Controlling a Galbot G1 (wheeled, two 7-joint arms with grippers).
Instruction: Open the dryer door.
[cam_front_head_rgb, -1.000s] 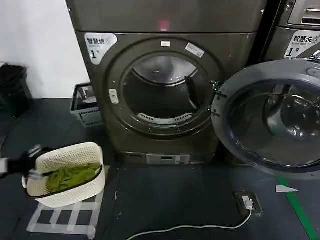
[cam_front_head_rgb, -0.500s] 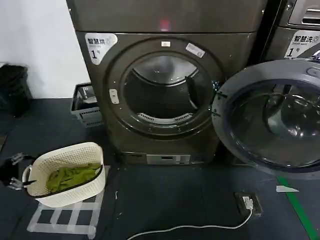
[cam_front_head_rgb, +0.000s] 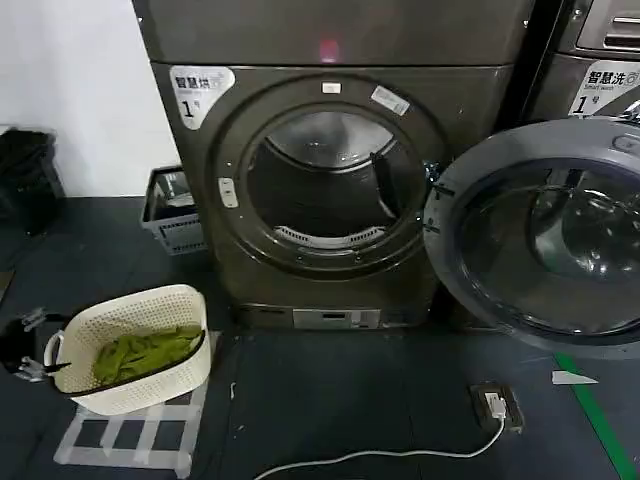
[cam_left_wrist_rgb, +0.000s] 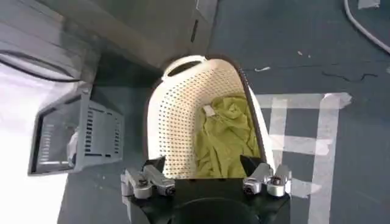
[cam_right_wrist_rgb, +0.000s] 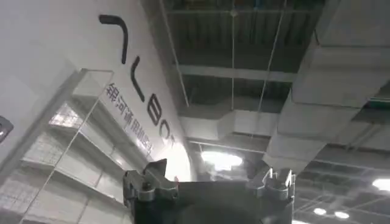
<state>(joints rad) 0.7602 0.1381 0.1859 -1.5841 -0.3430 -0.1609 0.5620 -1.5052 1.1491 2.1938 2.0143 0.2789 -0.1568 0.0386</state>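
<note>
Nearest the robot, a white cable trailed across the dark floor to a small floor socket, and strips of pale tape marked the floor under a white perforated laundry basket holding green cloth. The left pincer hovered just beside the basket's rim at the robot's left, its fingers spread apart and holding nothing. Farther back, the dryer door stood swung wide open to the right, its grey inner face towards the camera. Behind it the dryer showed its round opening and bare drum, a grey crate at its left. The right pincer pointed up at a ceiling, fingers apart.
</note>
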